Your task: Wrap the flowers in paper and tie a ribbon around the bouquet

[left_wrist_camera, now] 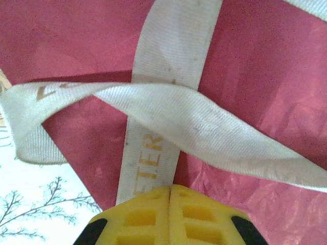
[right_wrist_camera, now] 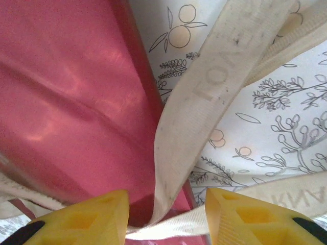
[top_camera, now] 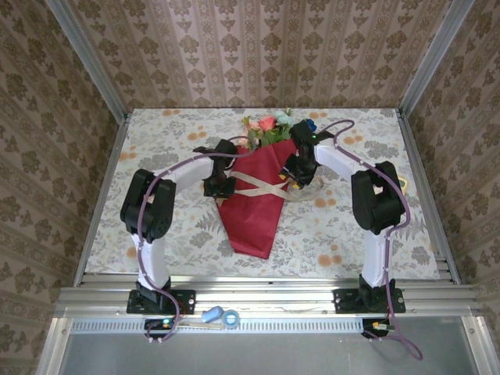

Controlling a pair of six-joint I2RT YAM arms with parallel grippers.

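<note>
Under the bouquet, tablecloth (top_camera: 156, 148): a flat printed cloth gives the cone nothing to brace against. A pull on one side alone would probably drag or roll it.
Bouquet (top_camera: 254, 211): a crimson cone lying flat between the two grippers, its tip towards the arm bases and its wide end away from them. Only a loose crossing binds it, so slack in the ribbon may let the wrap open.
Paper (left_wrist_camera: 265, 76): thin and already creased. A sharp tug could crush it or tear it where the band bites the bouquet's edge.
Flowers (top_camera: 268, 125): they spill from the bouquet's wide end. If the cone loosens, the stems could slide out.
Ribbon (left_wrist_camera: 173, 46): two cream strands cross in an X over the bouquet's upper half, and no knot can be seen. On tightening, the crossing could slip down towards the narrow tip.
Left gripper (left_wrist_camera: 169, 199): at the bouquet's left edge, with its yellow fingers pressed together on the strand that runs down from the crossing. The pinch looks close to the strand's edge, so it may slip free.
Right gripper (right_wrist_camera: 166, 209): at the bouquet's right edge, fingers spread. A strand passes between them without being gripped, and closing here might catch the paper too.
</note>
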